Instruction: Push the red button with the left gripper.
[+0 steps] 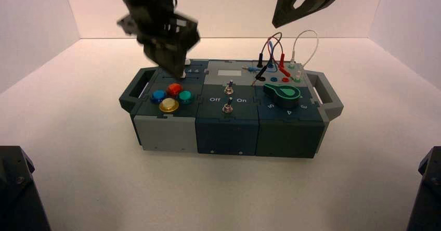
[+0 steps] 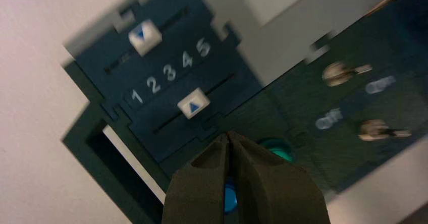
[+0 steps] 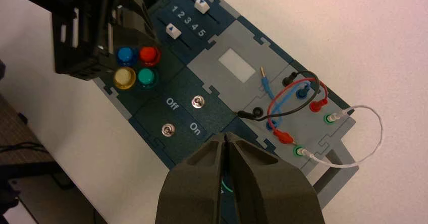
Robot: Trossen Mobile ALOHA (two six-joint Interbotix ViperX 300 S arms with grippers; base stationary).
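Note:
The red button (image 1: 174, 89) sits at the back of a four-button cluster on the box's left module, with blue (image 1: 158, 95), teal (image 1: 185, 97) and yellow (image 1: 169, 105) buttons around it. It also shows in the right wrist view (image 3: 149, 55). My left gripper (image 1: 179, 68) hangs just behind and above the red button, over the sliders, apart from it. In the left wrist view the left gripper (image 2: 229, 134) is shut and empty. Its fingers hide the red button, and only the teal button (image 2: 276, 149) and a sliver of the blue one (image 2: 230, 199) show.
My right gripper (image 3: 225, 137) is shut and raised over the box's back right (image 1: 299, 4). Two sliders (image 2: 193, 104) lie behind the buttons. Two toggle switches (image 1: 228, 98) stand mid-box. A green knob (image 1: 283, 93) and plugged wires (image 1: 273, 51) are on the right.

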